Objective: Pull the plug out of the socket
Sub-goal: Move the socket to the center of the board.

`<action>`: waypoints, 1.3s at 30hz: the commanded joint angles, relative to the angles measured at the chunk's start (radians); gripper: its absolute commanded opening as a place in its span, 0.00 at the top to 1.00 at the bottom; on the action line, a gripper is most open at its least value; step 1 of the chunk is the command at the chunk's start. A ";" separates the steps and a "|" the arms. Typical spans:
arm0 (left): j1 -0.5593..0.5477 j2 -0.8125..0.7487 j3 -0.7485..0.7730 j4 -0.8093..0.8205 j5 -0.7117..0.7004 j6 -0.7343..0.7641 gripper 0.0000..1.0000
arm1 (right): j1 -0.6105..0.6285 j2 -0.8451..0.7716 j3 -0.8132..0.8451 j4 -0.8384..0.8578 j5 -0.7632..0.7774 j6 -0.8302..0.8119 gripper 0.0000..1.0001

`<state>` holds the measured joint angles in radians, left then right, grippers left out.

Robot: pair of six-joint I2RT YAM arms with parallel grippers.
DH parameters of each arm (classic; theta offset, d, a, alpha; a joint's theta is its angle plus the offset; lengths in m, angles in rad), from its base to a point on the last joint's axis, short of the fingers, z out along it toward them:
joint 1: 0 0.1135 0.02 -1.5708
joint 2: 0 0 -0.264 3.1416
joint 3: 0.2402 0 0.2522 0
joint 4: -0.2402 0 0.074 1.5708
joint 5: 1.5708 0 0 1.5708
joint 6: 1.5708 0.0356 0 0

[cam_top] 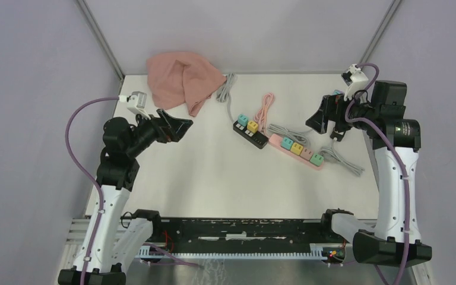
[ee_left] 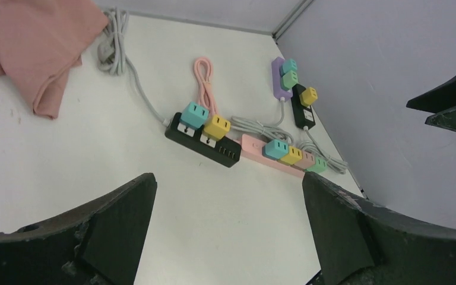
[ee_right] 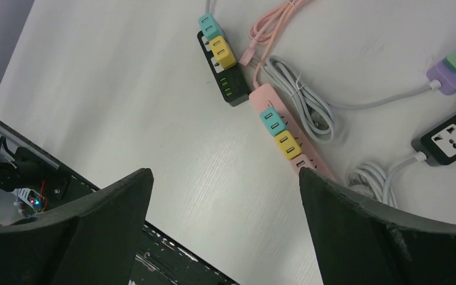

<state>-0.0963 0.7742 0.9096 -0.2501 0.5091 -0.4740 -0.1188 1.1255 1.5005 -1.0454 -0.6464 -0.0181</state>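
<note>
You have a black power strip [cam_top: 259,142] lying flat just right of centre in the overhead view, slanting down to the right. A teal plug [cam_top: 243,120] and a yellow plug [cam_top: 253,126] sit side by side at its upper end. Just beside its lower end a pink power strip [cam_top: 274,140] runs on the same slant and carries a row of four plugs [cam_top: 297,148]: teal, yellow, pink, green. In the upper right of the left wrist view you see a purple strip [ee_left: 280,89] with two plugs seated in it, and next to it a second black strip [ee_left: 301,116] with one yellow plug.
</note>
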 commanded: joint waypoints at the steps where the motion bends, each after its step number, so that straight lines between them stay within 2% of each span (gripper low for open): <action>1: 0.016 -0.034 -0.075 0.077 0.042 -0.099 0.01 | 0.013 -0.049 -0.060 0.082 0.085 0.049 0.00; 6: 0.027 -0.038 -0.180 0.173 0.071 -0.165 0.01 | 0.022 -0.046 -0.138 0.133 0.033 0.025 0.00; 9: 0.031 -0.029 -0.233 0.266 0.083 -0.204 0.01 | 0.052 -0.017 -0.170 0.145 -0.058 -0.068 0.00; 12: 0.035 -0.004 -0.237 0.284 0.086 -0.185 0.01 | 0.139 0.027 -0.179 0.132 -0.063 -0.176 0.00; 15: 0.035 0.032 -0.192 0.212 0.067 -0.108 0.00 | 0.244 0.092 -0.180 0.128 -0.072 -0.303 0.00; 21: 0.038 0.062 -0.155 0.116 -0.018 0.019 0.00 | 0.514 0.321 -0.092 0.178 0.191 -0.403 0.00; 26: 0.040 0.061 -0.204 0.121 -0.074 0.064 0.01 | 0.690 0.559 -0.002 0.303 0.466 -0.335 0.01; 33: 0.041 0.054 -0.227 0.087 -0.164 0.181 0.02 | 0.749 0.824 0.140 0.341 0.692 -0.245 0.10; 39: 0.042 0.054 -0.239 0.090 -0.182 0.219 0.02 | 0.741 0.884 0.128 0.360 0.738 -0.227 0.19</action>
<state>-0.0620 0.8379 0.6678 -0.1810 0.3649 -0.3397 0.6319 2.0083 1.5967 -0.7334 -0.0097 -0.2779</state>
